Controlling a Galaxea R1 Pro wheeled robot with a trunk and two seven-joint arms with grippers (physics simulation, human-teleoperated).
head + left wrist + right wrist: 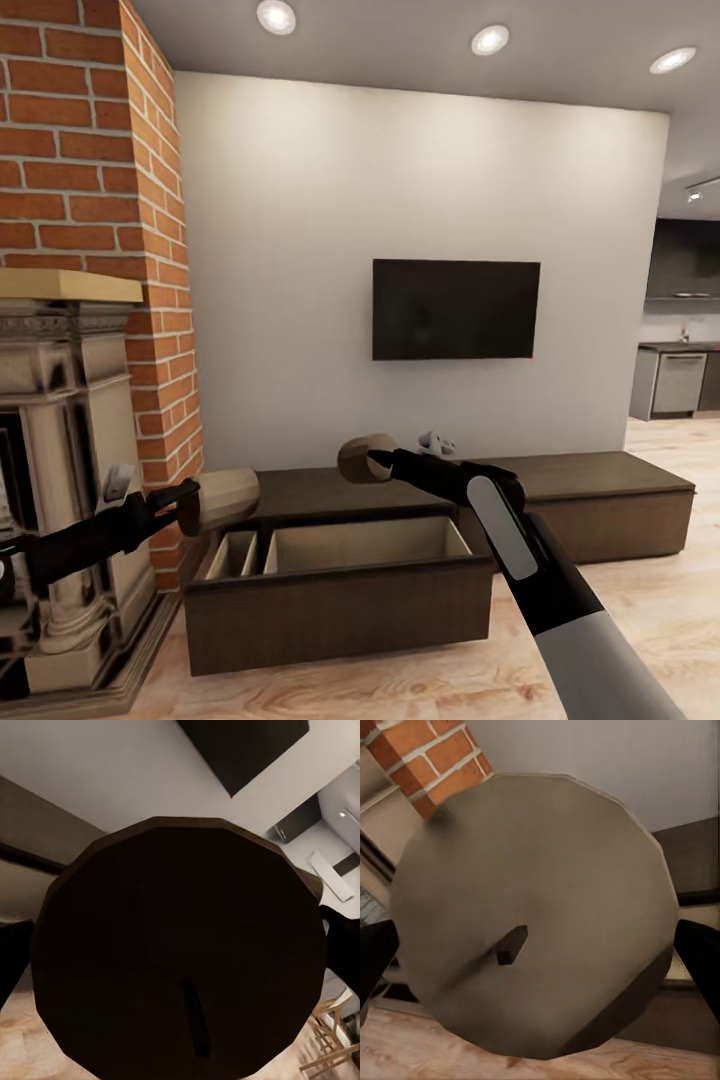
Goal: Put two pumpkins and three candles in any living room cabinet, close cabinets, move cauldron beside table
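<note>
A long, low dark-brown cabinet (600, 490) runs along the white wall beneath a wall-mounted television (455, 309), with a brick chimney (110, 170) and a pale stone fireplace surround (70, 400) rising beside the left arm. The cabinet's drawer (340, 590) stands pulled out over the light wood floor (650, 620), its pale interior open and split by a divider into a narrow and a wide compartment; nothing can be made out inside.

The right gripper (375, 462) hangs above the cabinet top, just behind the open drawer, its dark fingers (701, 956) closed on either side of a stubby tan candle (362, 458). In the right wrist view that candle's round end, with a short dark wick, sits squarely between the fingers (529, 915).

The left gripper (190, 500) hovers over the drawer's near-left corner, close to the brickwork, clamped on a second candle (225, 498) of the same tan colour lying roughly on its side. In the left wrist view the second candle's end appears dark and shadowed (180, 952), wick showing, with a dark finger (13, 960) at its edge.

The small white object (437, 442) just beyond the right gripper is part of the robot's own arm. A kitchen (680, 370) opens at the far right.
</note>
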